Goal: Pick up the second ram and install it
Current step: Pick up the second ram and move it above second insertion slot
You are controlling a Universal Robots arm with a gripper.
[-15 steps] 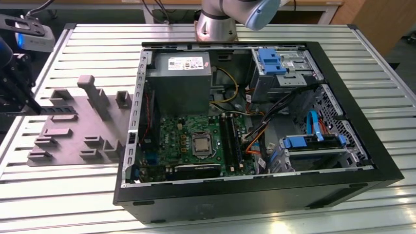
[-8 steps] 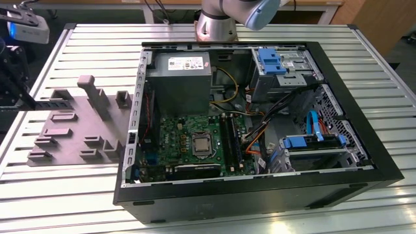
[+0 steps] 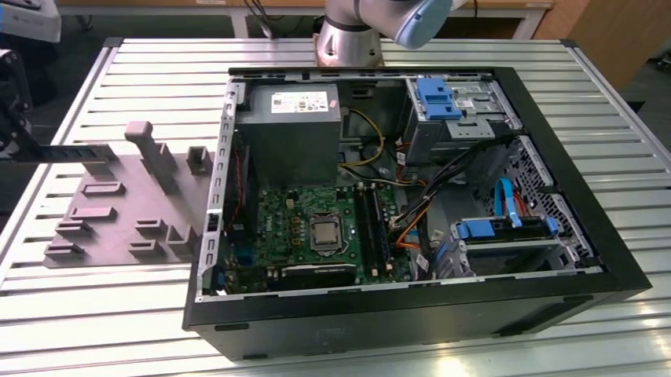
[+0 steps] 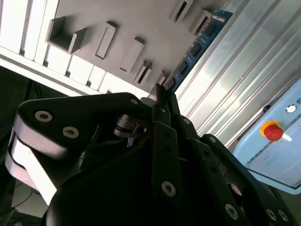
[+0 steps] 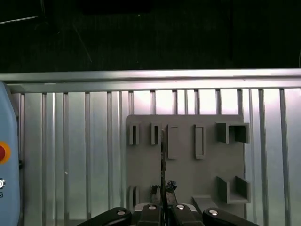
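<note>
Second wrist view: gripper (image 4: pixel 162 96) clamped on the second ram (image 4: pixel 195 47), over the grey holder tray (image 4: pixel 141 19).

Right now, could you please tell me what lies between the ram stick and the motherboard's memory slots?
In the exterior view, the holder tray's tall grey blocks and the case's side wall lie between the second ram and the memory slots.

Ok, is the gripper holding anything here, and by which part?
Yes: the gripper pinches the second ram by one end, and the rest of the stick juts out past it.
</note>
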